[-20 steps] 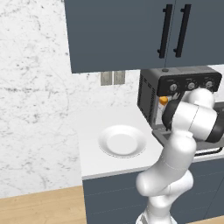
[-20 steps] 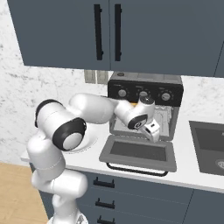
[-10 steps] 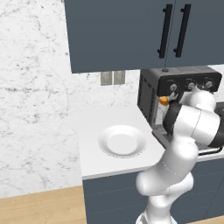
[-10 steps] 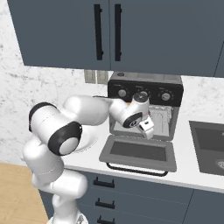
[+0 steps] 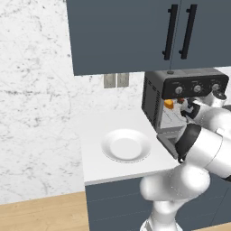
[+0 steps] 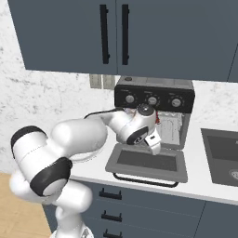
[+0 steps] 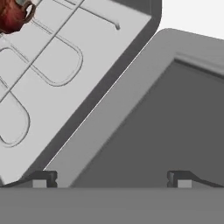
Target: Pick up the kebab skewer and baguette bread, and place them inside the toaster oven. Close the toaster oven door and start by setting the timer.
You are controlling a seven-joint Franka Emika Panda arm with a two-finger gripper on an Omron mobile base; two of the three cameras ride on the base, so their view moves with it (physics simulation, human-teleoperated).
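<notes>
The toaster oven (image 6: 153, 95) stands on the counter with its door (image 6: 147, 161) dropped flat toward me. Inside on the wire rack (image 7: 48, 65) lies the kebab skewer (image 7: 12, 14), one dark red chunk showing at the hand view's upper left. The golden-orange baguette bread (image 5: 168, 103) sits at the left of the oven cavity. My gripper (image 6: 156, 148) hangs just above the inner edge of the lowered door, in front of the oven mouth. In the hand view the gripper (image 7: 111, 179) is open, its fingertips (image 7: 43, 179) wide apart with nothing between them.
A white plate (image 5: 126, 145) rests on the counter left of the oven. Three silver knobs (image 6: 152, 100) line the black panel above the cavity. A sink (image 6: 222, 155) lies to the right. Dark cabinets (image 5: 135, 31) hang overhead, and the door's bar handle (image 6: 144, 180) stops just short of the counter's front.
My hand has drawn back a little from the oven mouth and sunk toward the lowered door, staying open. The bread and skewer stay put.
</notes>
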